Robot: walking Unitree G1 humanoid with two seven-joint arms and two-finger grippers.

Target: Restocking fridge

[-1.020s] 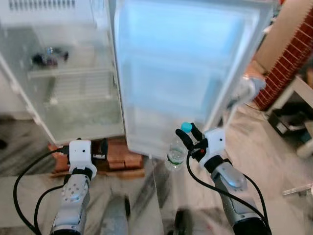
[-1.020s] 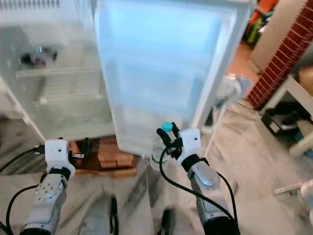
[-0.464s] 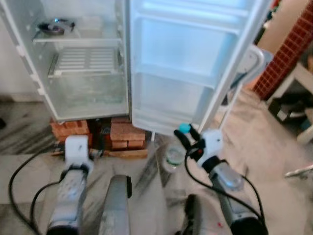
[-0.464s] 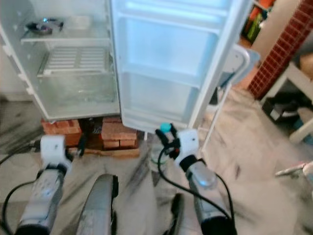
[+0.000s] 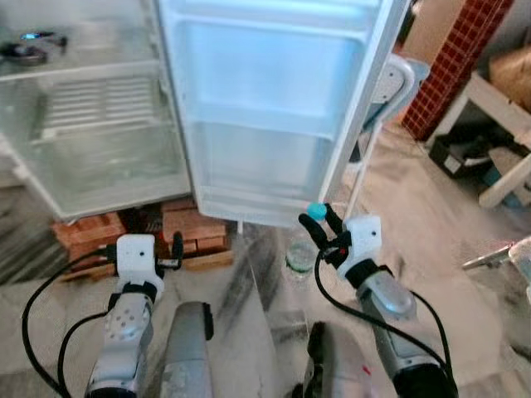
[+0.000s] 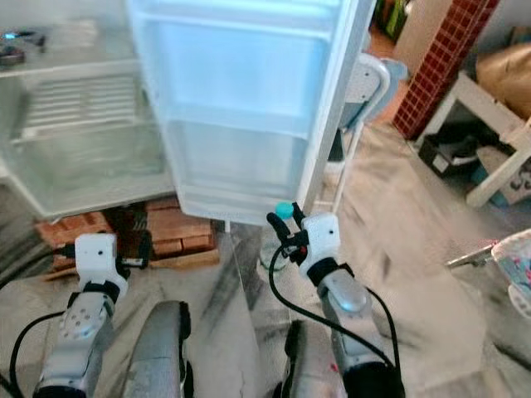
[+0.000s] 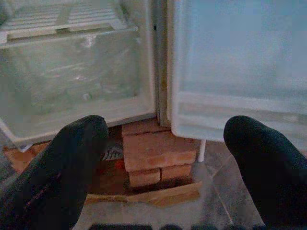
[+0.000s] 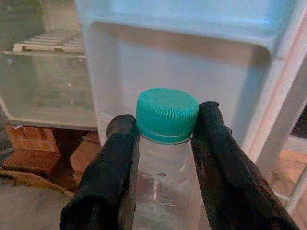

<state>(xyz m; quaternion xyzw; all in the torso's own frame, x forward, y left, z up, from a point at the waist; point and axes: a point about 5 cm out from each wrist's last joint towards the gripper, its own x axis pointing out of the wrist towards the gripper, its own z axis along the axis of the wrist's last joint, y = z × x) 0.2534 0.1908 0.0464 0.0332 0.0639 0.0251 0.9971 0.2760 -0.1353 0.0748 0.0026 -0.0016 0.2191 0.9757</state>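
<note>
The step in hand looks like the carry: a water bottle (image 8: pixel 163 158) with a teal cap (image 8: pixel 167 115) is being brought up to the open fridge (image 5: pixel 91 157) and has not yet been put away. The right gripper (image 5: pixel 319 232) is clenched on the bottle just under the cap, one black finger (image 8: pixel 108 177) on each side of the neck, and holds it upright above the marble floor (image 5: pixel 431 249), just in front of the lower edge of the fridge door (image 5: pixel 265 108). From the head camera the bottle sits at about 5 o'clock of the door's lowest bin.

The next move, as I judge it, calls for lifting the bottle above the front lip of a door bin (image 6: pixel 241 178) at 12 o'clock of the gripper, carrying it over the lip, lowering it upright and only then letting go. The lip is the thing to clear; a low approach would knock the bottle against it.

The left gripper (image 5: pixel 174 249) hangs idle at 9 o'clock of the right one, its jaws released and wide apart with nothing between them, facing the bricks (image 7: pixel 156 155) that prop the fridge.

The door bins look bare. In the cabinet, the wire shelf (image 5: pixel 91 108) and the clear bottom drawer (image 7: pixel 72 81) look bare too; a dark item (image 5: pixel 25 50) rests on the upper shelf at 10 o'clock, too blurred to name.
</note>
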